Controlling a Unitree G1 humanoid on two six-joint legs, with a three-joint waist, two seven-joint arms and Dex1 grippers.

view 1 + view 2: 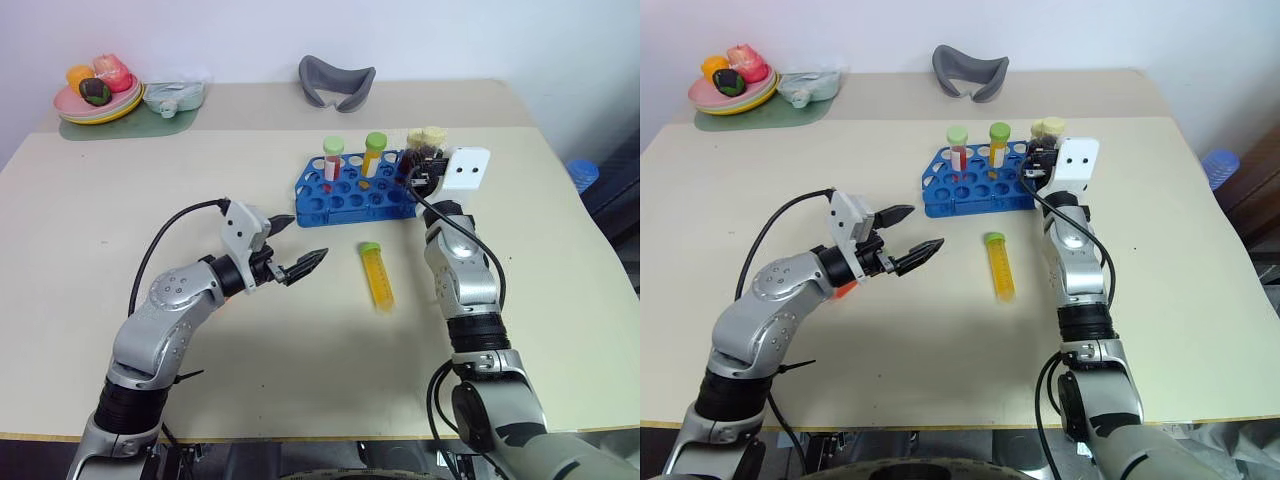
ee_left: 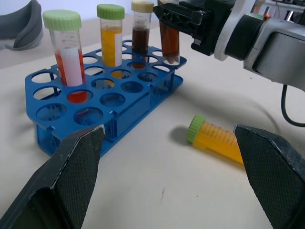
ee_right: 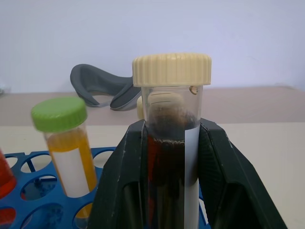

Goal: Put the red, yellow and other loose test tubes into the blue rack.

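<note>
The blue rack stands at mid-table. In it stand a red tube with a pale green cap, a yellow-orange tube with a green cap and a dark brown tube with a pale yellow cap. My right gripper is shut on another dark brown tube, held upright with its lower end at a hole in the rack's right end. A loose yellow tube lies on the table in front of the rack. My left gripper hangs open to its left, holding nothing.
A plate of toy food on a green mat and a clear pouch sit at the back left. A grey curved object lies behind the rack. A blue object shows past the table's right edge.
</note>
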